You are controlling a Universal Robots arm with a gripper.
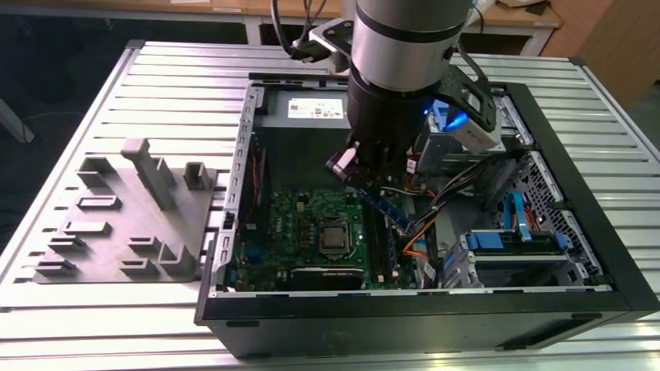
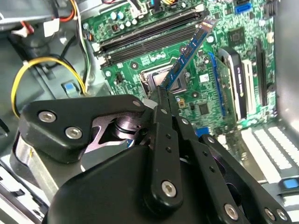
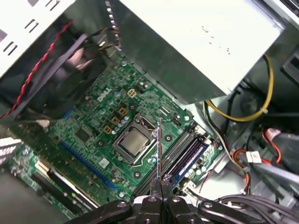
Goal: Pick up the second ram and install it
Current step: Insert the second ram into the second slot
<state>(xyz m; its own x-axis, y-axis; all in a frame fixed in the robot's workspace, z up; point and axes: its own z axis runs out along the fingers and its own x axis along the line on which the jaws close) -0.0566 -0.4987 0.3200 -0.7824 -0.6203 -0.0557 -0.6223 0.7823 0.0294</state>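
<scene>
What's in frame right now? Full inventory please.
computer case: one, black, open, on the table
table: one, silver, slatted, under everything
fixture block: one, grey, on the table, to the exterior view's left of the case
motherboard: one, green, inside the case
processor socket: one, silver, mid-board
memory slots: several, dark, beside the socket
yellow cable: one, looped beside the board
second ram: one, blue-dark, tilted above the board
arm: one, silver-grey, reaching into the case
gripper: one, black, fingers shut on the ram
</scene>
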